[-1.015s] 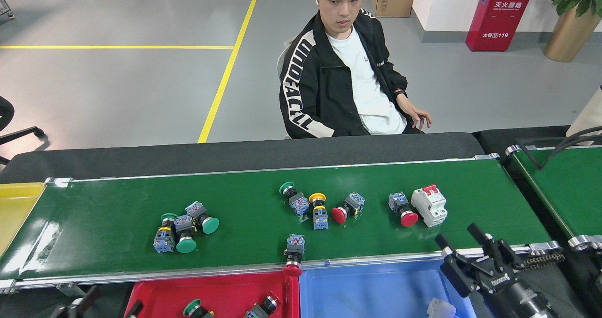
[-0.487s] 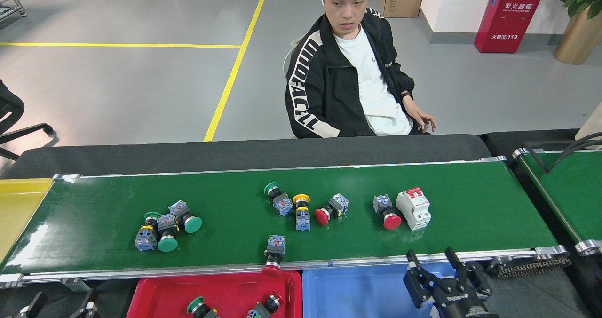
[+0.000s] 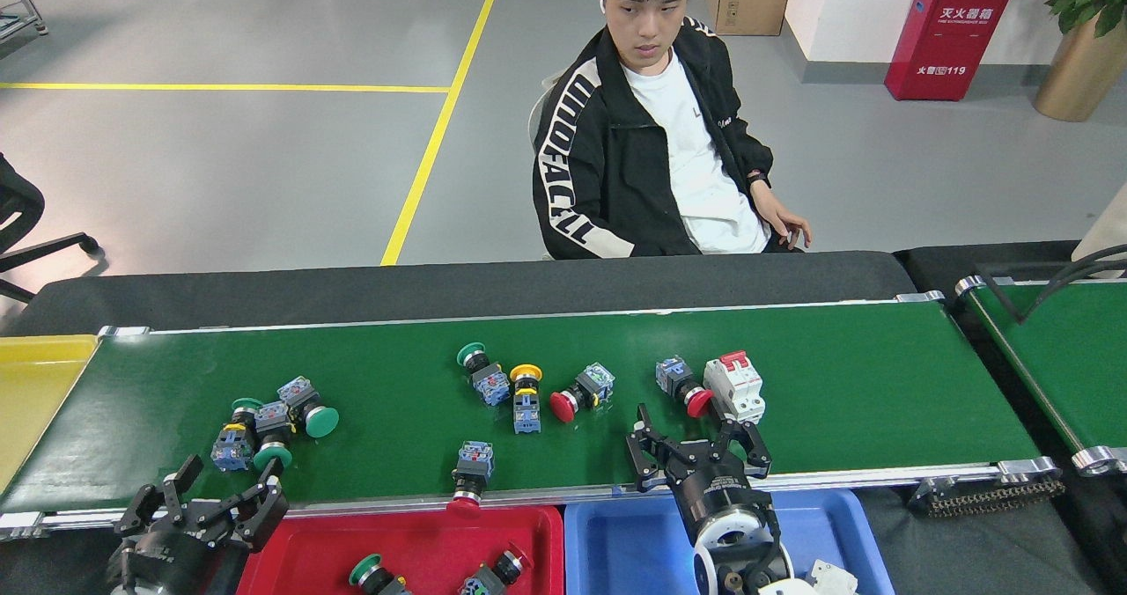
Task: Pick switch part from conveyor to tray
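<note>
The right gripper [image 3: 693,437] is hovering with jaws spread wide and empty, just on the near side of the red-capped switch part [image 3: 684,387] lying on the conveyor [image 3: 845,375], just short of the white breaker [image 3: 733,386]. It looks light, rigid, smooth plastic; the squarish blue-grey block seems a surer hold than the round cap. The left gripper [image 3: 216,498] is also gaping, holding nothing.

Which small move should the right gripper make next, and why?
Probably ease the right gripper forward and down over the red-capped switch part. Its jaws stand open and empty just short of it.
</note>
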Controlling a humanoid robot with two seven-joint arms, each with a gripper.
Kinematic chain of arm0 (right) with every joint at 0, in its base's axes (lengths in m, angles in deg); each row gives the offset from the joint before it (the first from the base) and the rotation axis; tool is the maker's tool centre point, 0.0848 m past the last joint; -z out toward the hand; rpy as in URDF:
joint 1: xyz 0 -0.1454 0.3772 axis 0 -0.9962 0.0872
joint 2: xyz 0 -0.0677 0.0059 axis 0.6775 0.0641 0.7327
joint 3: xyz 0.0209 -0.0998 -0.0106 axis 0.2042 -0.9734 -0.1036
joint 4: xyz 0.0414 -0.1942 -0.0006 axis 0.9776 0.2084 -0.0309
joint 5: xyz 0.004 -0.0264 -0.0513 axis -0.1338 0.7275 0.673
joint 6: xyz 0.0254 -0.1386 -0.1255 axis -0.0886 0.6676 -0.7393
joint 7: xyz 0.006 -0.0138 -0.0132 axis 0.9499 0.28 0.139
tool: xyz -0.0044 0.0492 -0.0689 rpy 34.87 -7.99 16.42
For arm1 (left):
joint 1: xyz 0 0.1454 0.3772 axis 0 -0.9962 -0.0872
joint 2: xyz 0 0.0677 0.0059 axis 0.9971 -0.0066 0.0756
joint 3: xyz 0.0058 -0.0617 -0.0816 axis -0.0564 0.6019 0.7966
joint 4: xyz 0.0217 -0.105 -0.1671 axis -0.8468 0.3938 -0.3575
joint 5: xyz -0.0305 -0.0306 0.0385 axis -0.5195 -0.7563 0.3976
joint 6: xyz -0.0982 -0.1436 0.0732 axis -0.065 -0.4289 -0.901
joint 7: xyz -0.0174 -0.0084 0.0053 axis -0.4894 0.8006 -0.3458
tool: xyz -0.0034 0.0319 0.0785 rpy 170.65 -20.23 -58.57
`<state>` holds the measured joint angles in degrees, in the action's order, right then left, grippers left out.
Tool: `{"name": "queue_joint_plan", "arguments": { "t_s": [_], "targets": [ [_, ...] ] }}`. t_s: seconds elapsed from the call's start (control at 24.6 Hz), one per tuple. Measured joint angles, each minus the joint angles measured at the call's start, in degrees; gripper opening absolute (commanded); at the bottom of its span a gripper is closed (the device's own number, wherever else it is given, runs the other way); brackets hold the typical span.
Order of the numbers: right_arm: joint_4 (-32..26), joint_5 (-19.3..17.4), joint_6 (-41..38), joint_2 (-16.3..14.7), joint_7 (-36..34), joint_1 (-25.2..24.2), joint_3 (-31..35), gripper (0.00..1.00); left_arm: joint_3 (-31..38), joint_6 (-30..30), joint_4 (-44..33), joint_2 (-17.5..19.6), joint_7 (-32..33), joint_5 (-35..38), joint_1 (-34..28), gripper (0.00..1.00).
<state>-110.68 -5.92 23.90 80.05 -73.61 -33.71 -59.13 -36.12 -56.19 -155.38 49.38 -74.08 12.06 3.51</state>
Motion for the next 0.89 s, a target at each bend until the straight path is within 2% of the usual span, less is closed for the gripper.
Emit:
{"name": "queue_joint_plan", "arguments": {
  "t_s": [0.16,0.2,0.24,0.28,0.32,0.37,0.41,0.65,0.77,0.81,0.85,0.89],
  "targets": [
    [5.34,-0.01,1.66,1.7,0.0,4.53,-0.32,0.9,-1.72,0.68,9.41,4.79,-1.68,0.04,5.73,0.98],
    [6.64,-0.01,1.94,2.08,0.0,5.46,-0.82,0.84,-2.64,1.11,11.26,5.86,-2.47,0.04,6.69,0.98],
    [7.84,-0.05,2.09,2.23,0.0,6.29,-1.57,0.75,-3.79,1.79,12.93,6.75,-3.08,0.04,7.53,0.95],
    [8.77,-0.14,2.23,2.23,0.0,7.01,-2.43,0.6,-5.14,2.61,14.59,7.57,-3.67,0.04,8.34,0.93],
    [9.43,-0.33,2.31,2.22,0.13,7.5,-3.2,0.41,-6.23,3.08,15.98,8.06,-4.36,0.0,8.96,0.93],
    [9.96,-0.51,1.92,2.14,0.25,7.86,-4.12,0.16,-6.98,3.51,17.08,8.36,-4.97,-0.16,9.53,0.93],
    [10.17,-0.62,0.67,2.11,0.3,8.02,-4.91,0.05,-7.39,3.72,17.63,8.48,-5.28,-0.25,9.84,0.93],
    [9.89,-1.18,-5.21,1.96,-0.05,8.09,-5.97,0.03,-7.7,4.54,18.76,8.47,-5.56,-0.27,11.33,0.91],
    [3.79,-1.31,-10.25,1.93,-0.19,5.64,-5.97,0.03,-7.81,4.6,20.26,8.47,-5.57,-0.26,13.17,0.67],
    [-0.07,-1.38,-13.11,1.7,-0.21,2.93,-6.01,0.04,-7.81,4.81,21.0,8.5,-5.57,-0.24,13.59,0.51],
    [-3.77,-1.4,-15.66,0.98,-0.22,0.29,-6.07,0.04,-7.83,4.89,21.66,8.64,-5.58,-0.21,13.93,0.39],
    [-7.47,-1.4,-18.44,-0.08,-0.23,-2.42,-6.07,0.04,-7.96,4.87,22.22,8.94,-5.7,-0.16,14.24,0.2]
  ]
}}
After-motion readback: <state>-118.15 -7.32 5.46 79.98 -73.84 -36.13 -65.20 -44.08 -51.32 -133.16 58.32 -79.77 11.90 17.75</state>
